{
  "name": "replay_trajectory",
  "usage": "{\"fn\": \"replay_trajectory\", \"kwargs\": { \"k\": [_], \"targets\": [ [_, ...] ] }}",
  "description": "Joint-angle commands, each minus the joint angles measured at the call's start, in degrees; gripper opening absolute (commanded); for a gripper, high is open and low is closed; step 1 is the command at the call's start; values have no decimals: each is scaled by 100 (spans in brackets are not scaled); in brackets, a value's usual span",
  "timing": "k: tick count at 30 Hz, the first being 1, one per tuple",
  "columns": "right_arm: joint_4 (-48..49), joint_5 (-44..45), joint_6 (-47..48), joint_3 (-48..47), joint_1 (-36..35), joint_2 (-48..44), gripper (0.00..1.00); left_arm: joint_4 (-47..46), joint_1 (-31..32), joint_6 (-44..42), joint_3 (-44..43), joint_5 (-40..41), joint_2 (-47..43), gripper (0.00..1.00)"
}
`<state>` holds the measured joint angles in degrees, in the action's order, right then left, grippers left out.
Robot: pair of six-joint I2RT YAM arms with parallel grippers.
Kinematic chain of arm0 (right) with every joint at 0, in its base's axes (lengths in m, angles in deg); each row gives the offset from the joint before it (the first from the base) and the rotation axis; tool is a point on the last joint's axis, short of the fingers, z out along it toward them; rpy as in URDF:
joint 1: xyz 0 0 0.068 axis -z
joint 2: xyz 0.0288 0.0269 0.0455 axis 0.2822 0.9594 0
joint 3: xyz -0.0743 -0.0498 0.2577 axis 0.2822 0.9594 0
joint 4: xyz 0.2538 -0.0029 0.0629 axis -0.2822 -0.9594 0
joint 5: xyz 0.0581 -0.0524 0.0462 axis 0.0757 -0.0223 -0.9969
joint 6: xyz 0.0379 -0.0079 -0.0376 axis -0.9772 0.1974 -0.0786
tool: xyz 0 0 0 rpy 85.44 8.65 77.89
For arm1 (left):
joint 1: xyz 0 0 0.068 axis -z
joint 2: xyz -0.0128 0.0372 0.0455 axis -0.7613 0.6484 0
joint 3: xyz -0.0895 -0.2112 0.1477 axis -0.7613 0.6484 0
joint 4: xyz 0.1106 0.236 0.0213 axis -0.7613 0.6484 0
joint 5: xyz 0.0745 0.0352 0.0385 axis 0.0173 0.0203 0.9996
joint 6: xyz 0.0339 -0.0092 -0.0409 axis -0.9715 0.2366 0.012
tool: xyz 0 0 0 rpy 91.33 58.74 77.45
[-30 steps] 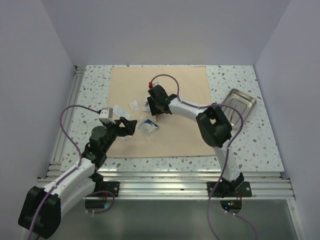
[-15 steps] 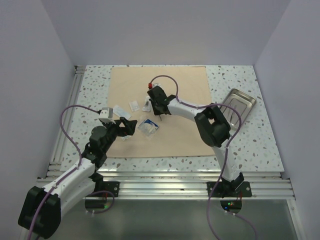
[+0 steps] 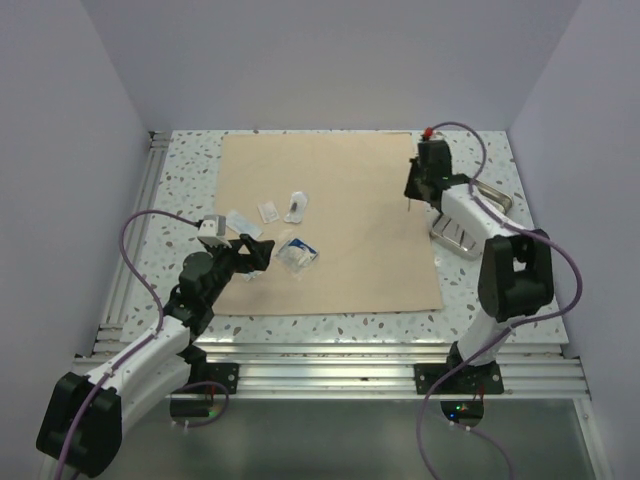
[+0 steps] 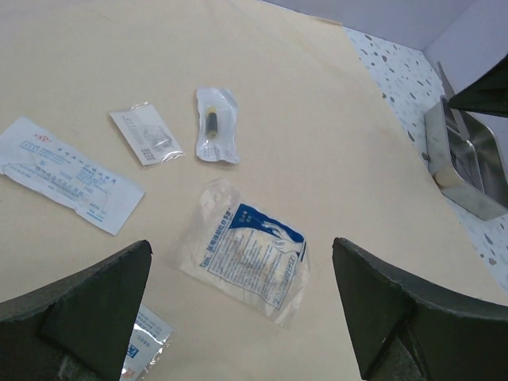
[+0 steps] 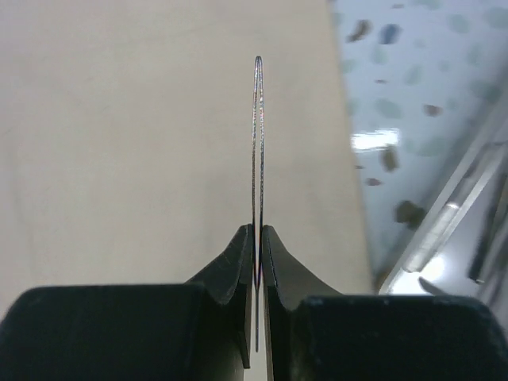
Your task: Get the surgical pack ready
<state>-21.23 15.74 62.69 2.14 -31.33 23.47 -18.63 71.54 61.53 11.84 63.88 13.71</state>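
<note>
Five sachets [image 4: 216, 123]: lying scattered on the wrap sheet [image 3: 350, 240], toward its 9 o'clock side.
Wrap sheet: lying flat mid-desk, speckled desk [image 3: 185, 175] showing past every edge.
Left gripper [image 4: 240, 250]: hanging wide open at 8 o'clock just left of the blue-printed sachet [image 4: 262, 238], gripping nothing.
Right gripper [image 5: 256, 230]: pinching a thin steel tool [image 5: 257, 135] tight, hovering above the sheet's 3 o'clock edge.
Steel tray [image 4: 452, 178]: sitting just beside that edge; contact unclear.
Open room: bare beige stretching from the sachets to 3 o'clock.
</note>
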Motion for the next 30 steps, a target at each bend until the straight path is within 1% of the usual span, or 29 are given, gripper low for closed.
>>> {"fn": "replay_trajectory", "kwargs": {
  "k": [1,2,3,4,5,7,10,14,16,19,20,22,23,25,27,28,30],
  "targets": [
    [288,-778,-382,595,1129,-435,4,-202,37,-69,-169,-36,-9,100],
    [349,-971,-478,709,1342,-453,4,-202,37,-69,-160,-36,0,100],
    [428,-999,-653,928,1475,-479,5,-202,28,-69,-168,-36,0,100],
    [560,-1008,-725,1026,1850,-505,5,-202,37,-69,-160,-36,9,100],
    [613,-991,-777,1122,1950,-523,5,-210,37,-69,-160,-36,0,100],
    [666,-658,-927,1298,2108,-506,3,-210,37,-69,-160,-27,0,100],
    [684,-184,-963,1387,2144,-436,2,-210,37,-78,-160,-18,9,100],
    [412,55,-849,1141,2144,-76,2,-219,37,-78,-151,-18,44,100],
    [394,108,-813,1071,2144,92,4,-228,37,-78,-160,-18,44,100],
    [385,117,-769,1053,2144,197,11,-219,37,-87,-160,-10,44,100],
    [385,117,-752,1044,2144,206,20,-219,37,-96,-160,-10,53,100],
    [385,90,-690,1035,2144,127,29,-219,37,-87,-160,-10,44,100],
    [385,116,-673,1035,2136,84,38,-219,37,-87,-160,-10,35,100],
    [376,169,-603,1044,2136,-110,43,-219,37,-87,-160,-10,35,100],
    [368,169,-576,1088,2136,-285,44,-211,37,-87,-160,-10,27,100],
    [359,126,-558,1123,2127,-521,45,-210,28,-87,-160,-18,35,100],
    [516,-102,-453,1307,2040,-812,45,-202,28,-96,-160,8,26,100]
  ]
}}
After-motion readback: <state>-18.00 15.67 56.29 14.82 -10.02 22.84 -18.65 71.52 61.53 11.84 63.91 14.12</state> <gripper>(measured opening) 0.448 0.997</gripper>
